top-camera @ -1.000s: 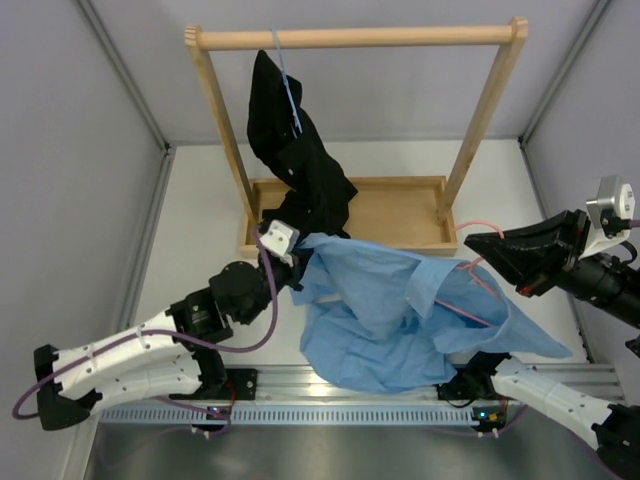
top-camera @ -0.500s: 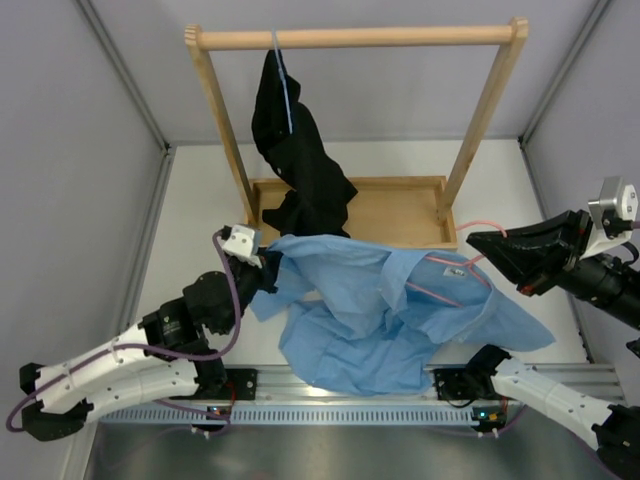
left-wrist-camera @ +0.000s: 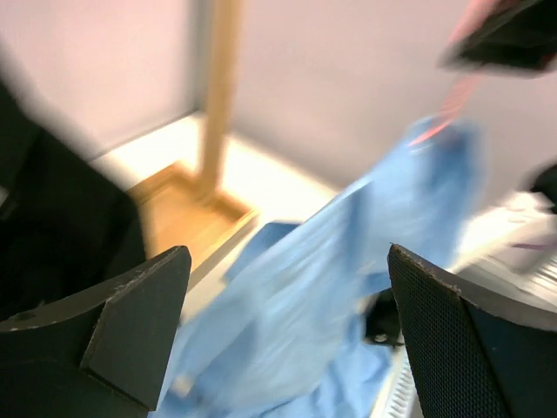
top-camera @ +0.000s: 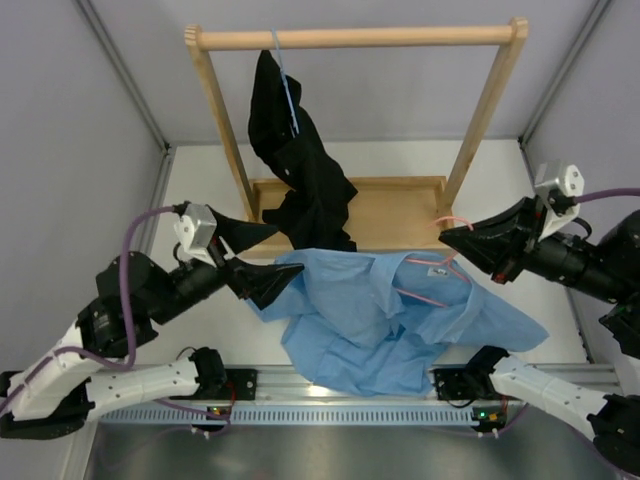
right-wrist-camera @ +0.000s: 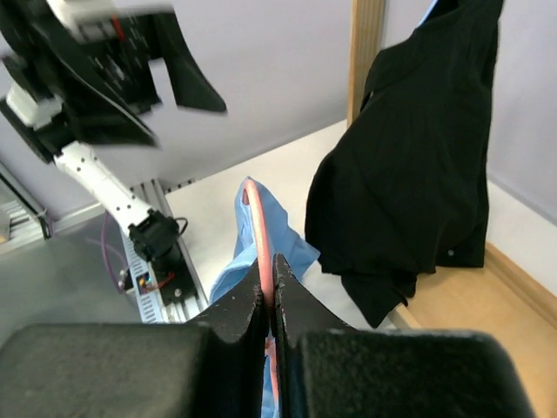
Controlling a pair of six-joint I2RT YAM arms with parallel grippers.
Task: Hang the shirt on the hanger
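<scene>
The light blue shirt (top-camera: pixel 370 315) lies crumpled across the table's front. Its collar end is raised around the pink hanger (top-camera: pixel 432 272). My right gripper (top-camera: pixel 447 240) is shut on the hanger's wire near the hook. In the right wrist view the hanger (right-wrist-camera: pixel 256 222) runs out from between the closed jaws of that gripper (right-wrist-camera: pixel 271 272), down to the shirt (right-wrist-camera: pixel 283 233). My left gripper (top-camera: pixel 262 258) stands open just left of the shirt's edge, apart from the cloth. Seen from the left wrist, the left gripper (left-wrist-camera: pixel 291 300) has its fingers wide, and the blurred shirt (left-wrist-camera: pixel 339 279) lies beyond them.
A wooden rack (top-camera: pixel 355 38) stands at the back on a tray base (top-camera: pixel 400 212). A black shirt (top-camera: pixel 300 165) hangs from it on a light-blue hanger (top-camera: pixel 288 92), close behind my left gripper. A metal rail (top-camera: pixel 340 385) lines the near edge.
My left gripper opened and let go of the shirt's left edge, then drew back to the left and up. The right gripper carried the hanger a little left and back.
</scene>
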